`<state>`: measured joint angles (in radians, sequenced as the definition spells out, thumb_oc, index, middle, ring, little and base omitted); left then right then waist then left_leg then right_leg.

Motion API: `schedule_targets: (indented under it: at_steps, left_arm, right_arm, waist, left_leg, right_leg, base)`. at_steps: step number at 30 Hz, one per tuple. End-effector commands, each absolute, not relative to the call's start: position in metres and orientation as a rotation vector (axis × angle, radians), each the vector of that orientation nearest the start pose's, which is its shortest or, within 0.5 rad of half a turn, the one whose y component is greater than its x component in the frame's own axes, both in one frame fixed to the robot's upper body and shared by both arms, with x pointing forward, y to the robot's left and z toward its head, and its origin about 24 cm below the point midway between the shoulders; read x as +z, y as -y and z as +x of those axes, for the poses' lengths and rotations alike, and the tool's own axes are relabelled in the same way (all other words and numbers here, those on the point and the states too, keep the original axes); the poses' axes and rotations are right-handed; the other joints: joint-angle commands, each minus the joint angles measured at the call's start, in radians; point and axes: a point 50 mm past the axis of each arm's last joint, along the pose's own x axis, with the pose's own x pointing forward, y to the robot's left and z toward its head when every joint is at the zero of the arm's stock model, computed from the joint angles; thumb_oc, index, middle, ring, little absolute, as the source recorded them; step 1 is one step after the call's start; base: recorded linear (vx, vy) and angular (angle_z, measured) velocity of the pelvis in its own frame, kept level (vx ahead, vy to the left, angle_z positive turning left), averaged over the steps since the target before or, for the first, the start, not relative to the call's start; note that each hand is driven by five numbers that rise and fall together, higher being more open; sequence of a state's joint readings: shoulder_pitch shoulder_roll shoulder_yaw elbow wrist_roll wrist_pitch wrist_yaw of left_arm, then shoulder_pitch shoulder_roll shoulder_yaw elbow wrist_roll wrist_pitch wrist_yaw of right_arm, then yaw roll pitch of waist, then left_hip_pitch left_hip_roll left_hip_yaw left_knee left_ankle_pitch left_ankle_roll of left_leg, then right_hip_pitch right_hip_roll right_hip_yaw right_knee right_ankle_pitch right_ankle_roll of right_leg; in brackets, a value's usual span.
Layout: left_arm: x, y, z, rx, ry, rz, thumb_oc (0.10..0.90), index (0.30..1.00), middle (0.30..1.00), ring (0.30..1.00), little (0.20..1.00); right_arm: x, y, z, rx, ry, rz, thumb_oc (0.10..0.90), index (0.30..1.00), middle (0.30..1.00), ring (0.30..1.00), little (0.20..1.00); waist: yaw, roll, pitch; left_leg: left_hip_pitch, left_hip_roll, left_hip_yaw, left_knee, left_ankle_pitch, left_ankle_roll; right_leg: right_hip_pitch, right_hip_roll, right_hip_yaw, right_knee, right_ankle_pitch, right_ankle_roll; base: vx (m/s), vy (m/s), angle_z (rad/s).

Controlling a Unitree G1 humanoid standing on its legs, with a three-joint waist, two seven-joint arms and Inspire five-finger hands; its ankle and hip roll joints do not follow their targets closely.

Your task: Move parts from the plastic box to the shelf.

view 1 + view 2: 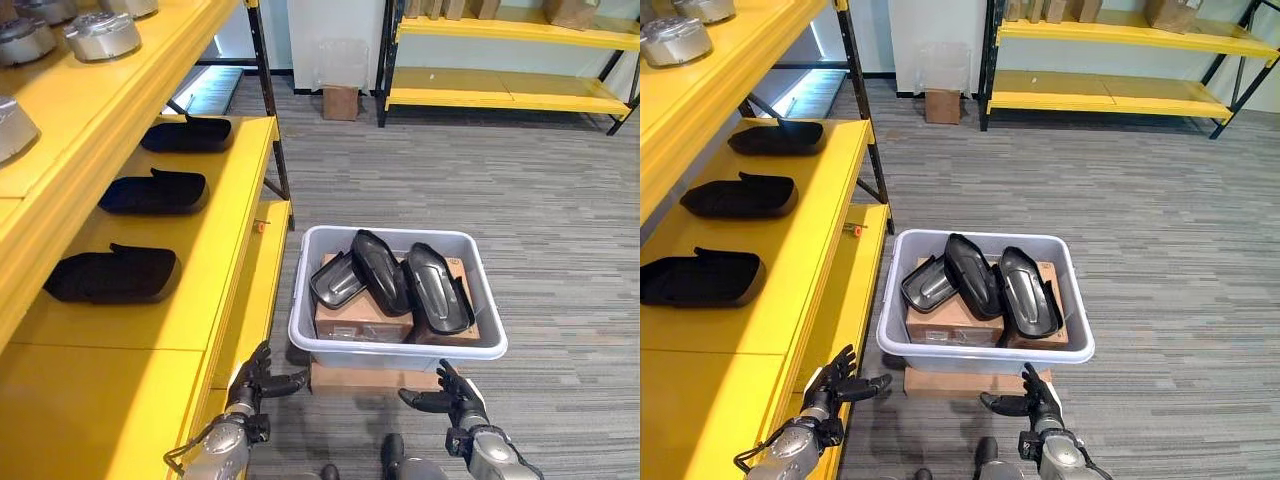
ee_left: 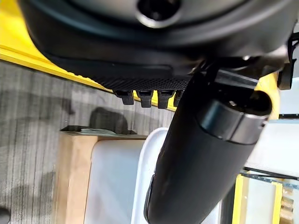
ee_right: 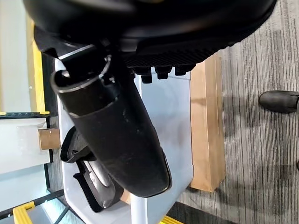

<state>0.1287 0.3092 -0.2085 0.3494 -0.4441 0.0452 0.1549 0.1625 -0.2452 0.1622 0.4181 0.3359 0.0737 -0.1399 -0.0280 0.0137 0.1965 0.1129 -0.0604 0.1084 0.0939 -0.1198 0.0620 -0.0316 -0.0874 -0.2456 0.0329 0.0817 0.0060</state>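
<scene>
Parts (image 1: 392, 278), dark mirror housings, are seen lying together in the grey plastic box (image 1: 398, 349), which is set on a flat cardboard box (image 1: 372, 377) on the carpeted floor (image 1: 520, 200). Three more such housings (image 1: 112, 274) are laid in a row on the yellow shelf (image 1: 200, 280) to the robot's left. The left hand (image 1: 256, 383) and the right hand (image 1: 450, 399) are held low just before the box's near wall, at either corner, fingers spread apart and nothing grasped.
</scene>
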Motion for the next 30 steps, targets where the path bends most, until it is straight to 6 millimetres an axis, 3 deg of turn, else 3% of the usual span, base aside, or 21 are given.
schedule_targets:
  at_steps: [1,13,18,20,22,24,25,28,30]
  left_arm:
    - [-0.037,-0.195,0.217,0.078,-0.387,-0.057,0.9,1.0,1.0,1.0,1.0]
    - [-0.037,-0.192,0.219,0.072,-0.387,-0.063,0.9,1.0,1.0,1.0,1.0]
    - [-0.036,-0.192,0.221,0.086,-0.381,-0.081,0.9,1.0,1.0,1.0,1.0]
    - [-0.037,-0.193,0.221,0.095,-0.381,-0.084,0.9,1.0,1.0,1.0,1.0]
    - [-0.037,-0.192,0.222,0.097,-0.38,-0.086,0.9,1.0,1.0,1.0,1.0]
    - [-0.037,-0.192,0.222,0.096,-0.382,-0.082,0.9,1.0,1.0,1.0,1.0]
    - [-0.036,-0.192,0.223,0.093,-0.379,-0.078,0.9,1.0,1.0,1.0,1.0]
    - [-0.036,-0.195,0.221,0.093,-0.376,-0.067,0.9,1.0,1.0,1.0,1.0]
    - [-0.036,-0.194,0.222,0.089,-0.375,-0.062,0.9,1.0,1.0,1.0,1.0]
  right_arm:
    - [-0.064,0.217,0.188,-0.168,-0.534,-0.018,0.9,1.0,1.0,1.0,1.0]
    - [-0.06,0.219,0.19,-0.165,-0.513,-0.025,0.9,1.0,1.0,1.0,1.0]
    - [-0.058,0.22,0.194,-0.157,-0.501,-0.037,0.9,1.0,1.0,1.0,1.0]
    - [-0.055,0.221,0.197,-0.153,-0.488,-0.047,0.9,1.0,1.0,1.0,1.0]
    - [-0.054,0.221,0.198,-0.149,-0.483,-0.055,0.9,1.0,1.0,1.0,1.0]
    - [-0.054,0.22,0.2,-0.152,-0.48,-0.053,0.9,1.0,1.0,1.0,1.0]
    - [-0.054,0.219,0.201,-0.152,-0.479,-0.052,0.9,1.0,1.0,1.0,1.0]
    - [-0.056,0.216,0.2,-0.142,-0.486,-0.05,0.9,1.0,1.0,1.0,1.0]
    - [-0.056,0.213,0.201,-0.139,-0.484,-0.047,0.9,1.0,1.0,1.0,1.0]
  waist:
    - [-0.003,-0.011,-0.047]
    - [-0.015,0.011,-0.043]
    - [-0.009,0.001,-0.021]
    - [0.0,-0.011,-0.001]
    - [0.002,-0.019,0.004]
    - [0.005,-0.021,-0.009]
    - [0.007,-0.019,-0.014]
    - [0.008,-0.011,-0.025]
    - [0.013,-0.008,-0.027]
  left_leg:
    - [-0.019,0.164,-0.039,-0.064,0.07,-0.127]
    - [-0.044,0.19,-0.06,-0.018,0.103,-0.163]
    - [-0.113,0.198,-0.099,0.156,0.15,-0.18]
    - [-0.162,0.176,-0.129,0.269,0.168,-0.175]
    - [-0.189,0.164,-0.123,0.309,0.161,-0.164]
    - [-0.18,0.089,-0.107,0.194,0.066,-0.13]
    - [-0.179,0.063,-0.102,0.149,0.054,-0.118]
    - [-0.154,0.06,-0.072,0.073,0.05,-0.104]
    - [-0.137,0.046,-0.086,0.043,0.052,-0.092]
  right_leg:
    - [0.091,-0.023,0.013,-0.042,-0.113,0.098]
    - [0.119,0.004,0.016,-0.066,-0.135,0.069]
    - [0.133,0.025,0.025,-0.071,-0.143,0.043]
    - [0.137,0.024,0.028,-0.066,-0.142,0.03]
    - [0.14,0.017,0.019,-0.064,-0.145,0.027]
    - [0.129,0.011,0.017,-0.064,-0.145,0.04]
    - [0.124,0.015,0.02,-0.062,-0.144,0.046]
    - [0.107,0.022,0.041,-0.037,-0.15,0.059]
    - [0.105,0.019,0.046,-0.025,-0.148,0.068]
  base:
    - [0.02,-0.118,-0.14]
    - [0.01,-0.077,-0.04]
    - [-0.01,-0.094,0.08]
    - [-0.03,-0.08,-0.03]
    - [0.01,-0.024,-0.07]
    - [0.07,0.035,0.14]
    - [0.05,0.034,0.05]
    - [0.04,0.072,-0.12]
    - [0.1,0.12,-0.34]
